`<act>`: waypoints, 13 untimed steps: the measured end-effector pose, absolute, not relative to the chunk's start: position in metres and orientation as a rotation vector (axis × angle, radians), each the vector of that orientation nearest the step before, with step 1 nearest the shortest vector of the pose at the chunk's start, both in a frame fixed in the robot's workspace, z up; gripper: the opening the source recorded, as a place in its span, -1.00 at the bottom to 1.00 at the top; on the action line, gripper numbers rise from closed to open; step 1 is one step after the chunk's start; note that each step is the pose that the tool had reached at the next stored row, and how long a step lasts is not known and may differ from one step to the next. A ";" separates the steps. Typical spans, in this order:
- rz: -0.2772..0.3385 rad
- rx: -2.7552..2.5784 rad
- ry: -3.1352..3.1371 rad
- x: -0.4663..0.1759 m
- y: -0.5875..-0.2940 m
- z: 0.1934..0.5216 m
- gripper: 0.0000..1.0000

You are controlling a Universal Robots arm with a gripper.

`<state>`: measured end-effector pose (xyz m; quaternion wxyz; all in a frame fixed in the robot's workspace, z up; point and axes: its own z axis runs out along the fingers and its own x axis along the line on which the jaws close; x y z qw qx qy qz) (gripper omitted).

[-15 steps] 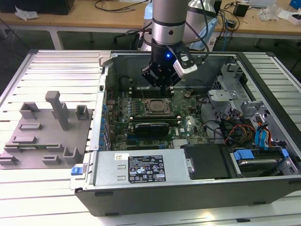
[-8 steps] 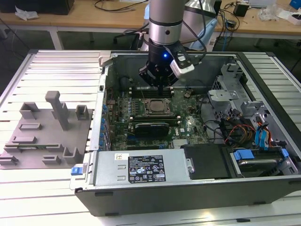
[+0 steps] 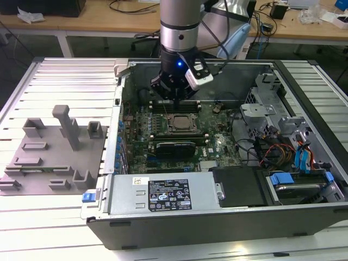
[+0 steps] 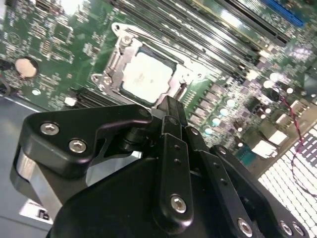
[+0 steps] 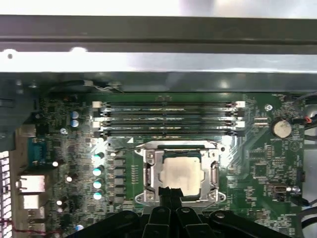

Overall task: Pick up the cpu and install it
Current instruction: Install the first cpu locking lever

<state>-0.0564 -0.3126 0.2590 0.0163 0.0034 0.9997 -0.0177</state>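
Note:
The cpu [image 3: 181, 120], a pale silvery square chip, lies flat inside the dark metal-framed socket [image 3: 169, 126] of the green board. It shows in both wrist views as a pale square [image 4: 147, 77] [image 5: 181, 172] seated within the frame. My gripper [image 3: 176, 100] hangs just above the board at the socket's far edge. In both wrist views its black fingers [image 4: 168, 106] [image 5: 172, 192] are pressed together with nothing between them, their tips close over the cpu's edge.
The board sits in an open computer case [image 3: 304, 70]. A grey plastic tray [image 3: 54, 147] with upright blocks lies at the exterior view's left. A power supply [image 3: 163, 193] lines the near side, and a drive cage with blue cables [image 3: 293, 152] stands at the right. Memory slots [image 5: 168, 119] run beside the socket.

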 end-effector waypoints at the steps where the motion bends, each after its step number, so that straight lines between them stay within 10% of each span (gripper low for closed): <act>1: -0.055 0.011 3.108 -0.059 -0.313 0.259 -0.79; 13: -0.039 0.011 3.108 -0.094 -0.313 0.258 -0.79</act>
